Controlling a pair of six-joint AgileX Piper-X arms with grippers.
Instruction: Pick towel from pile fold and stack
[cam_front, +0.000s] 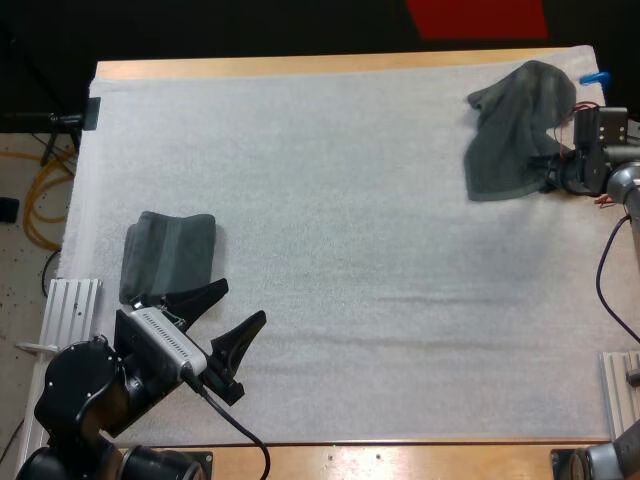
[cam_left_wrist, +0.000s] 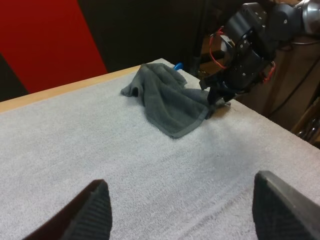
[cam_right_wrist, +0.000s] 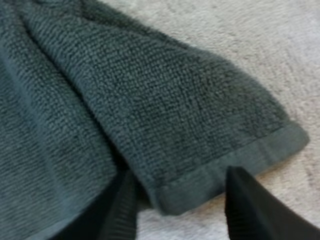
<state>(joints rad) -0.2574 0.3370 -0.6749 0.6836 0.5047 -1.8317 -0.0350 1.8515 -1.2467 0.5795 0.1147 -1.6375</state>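
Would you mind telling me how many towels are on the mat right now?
2. One folded towel lies at the mat's left edge; one crumpled towel sits at its far right corner. None seems hidden.

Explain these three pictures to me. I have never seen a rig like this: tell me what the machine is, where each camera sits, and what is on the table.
These are two robot arms at a wooden table covered by a white mat. One picture looks down from behind the arms. The other two come from cameras riding on each wrist. The left arm's fingers stand open beside a folded towel and hold nothing. The right arm's fingers are at the mat's far right corner, apart on either side of the hem of a crumpled towel, not clamped on it.
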